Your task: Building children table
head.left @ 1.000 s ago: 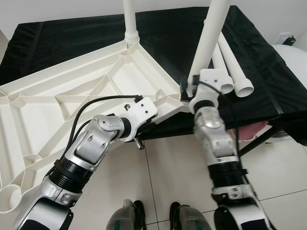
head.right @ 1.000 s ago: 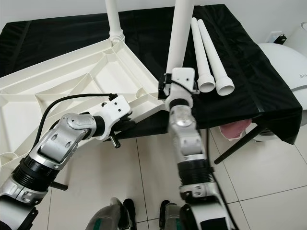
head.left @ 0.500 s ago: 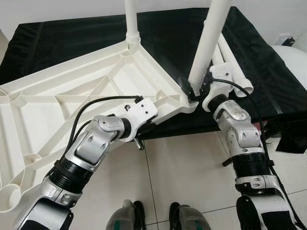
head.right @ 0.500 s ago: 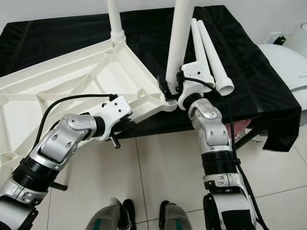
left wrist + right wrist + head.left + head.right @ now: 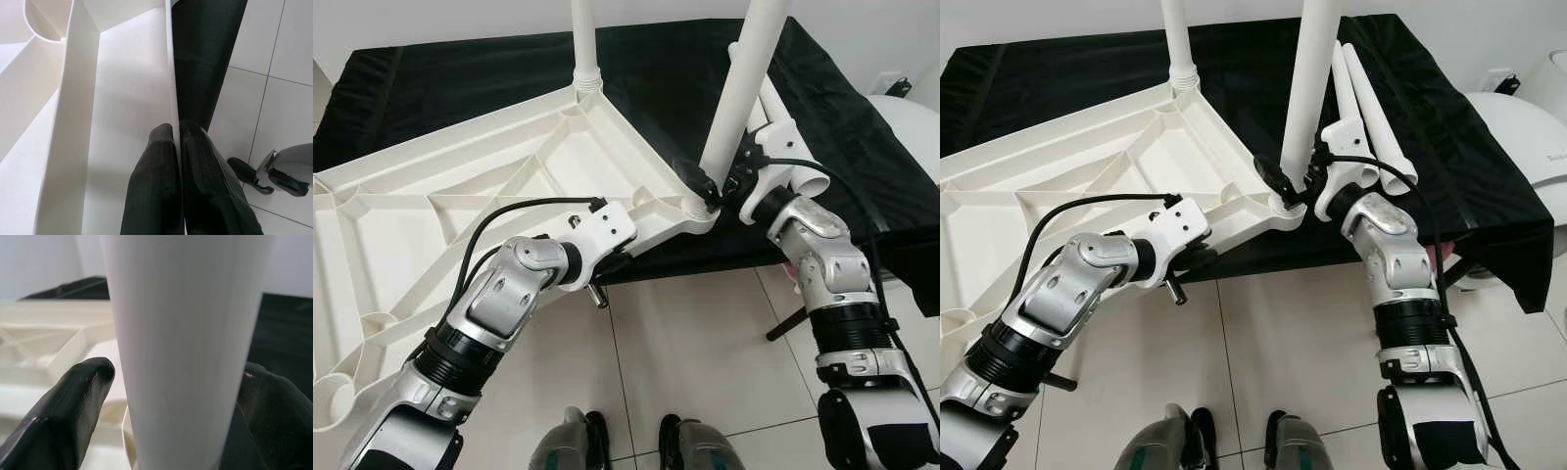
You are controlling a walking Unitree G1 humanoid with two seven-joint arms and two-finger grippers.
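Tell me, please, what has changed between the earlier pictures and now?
The right arm swung out to the robot's right, so the right gripper now reaches sideways around the foot of the upright white leg, near its corner socket. The left gripper stays pinched on the rim of the upturned white tabletop. The far leg and two spare legs have not moved.

A black-draped table (image 5: 460,88) spans twelve o'clock against a pale wall (image 5: 431,20). Glossy white floor tiles (image 5: 705,362) spread at six o'clock.

You're looking at an indoor room, likely a home: pale tiled floor (image 5: 685,343), plain white wall (image 5: 1058,15) (a socket (image 5: 898,80) at its foot), black-draped table (image 5: 1067,69).
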